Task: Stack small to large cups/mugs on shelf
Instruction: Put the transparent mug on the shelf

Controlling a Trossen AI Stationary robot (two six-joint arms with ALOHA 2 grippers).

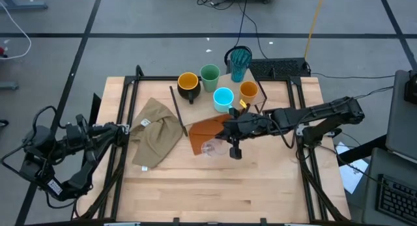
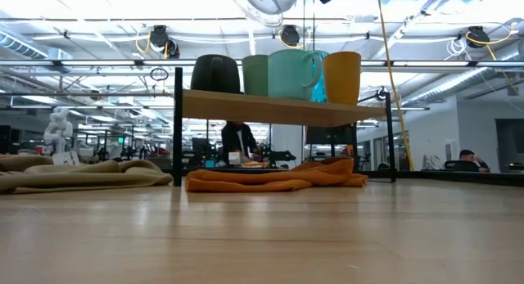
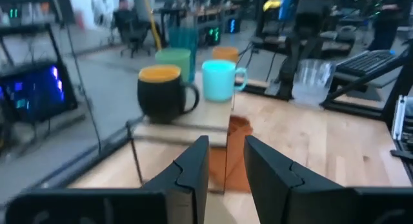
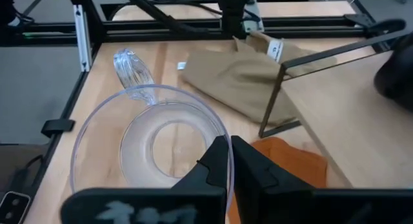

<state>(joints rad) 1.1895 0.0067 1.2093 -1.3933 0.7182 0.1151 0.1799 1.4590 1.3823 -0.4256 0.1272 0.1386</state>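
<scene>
The shelf (image 1: 202,110) stands at the table's far middle, on thin black legs. On it stand the black mug with yellow inside (image 1: 187,83), green cup (image 1: 210,75), teal tumbler (image 1: 240,62), blue mug (image 1: 223,99) and orange cup (image 1: 248,90). My right gripper (image 1: 229,143) is shut on the clear glass (image 1: 210,148), in the air near the shelf's near edge. In the low view the glass (image 2: 266,1) is higher than the cups. My left gripper (image 1: 125,129) is open and empty at the table's left edge. My right gripper pinches the clear glass by its rim (image 4: 225,153), opposite the handle (image 4: 131,70), apparently with one finger inside and one outside. The fingers come from above, slanting from the table's right. The glass hangs lifted clear, mouth up and somewhat tilted.
A tan cloth (image 1: 156,131) lies left of the shelf. An orange cloth (image 1: 207,127) lies under and in front of the shelf. Black frame rails (image 1: 124,109) run along the table's left and right sides. Bare tabletop (image 1: 215,187) fills the near half.
</scene>
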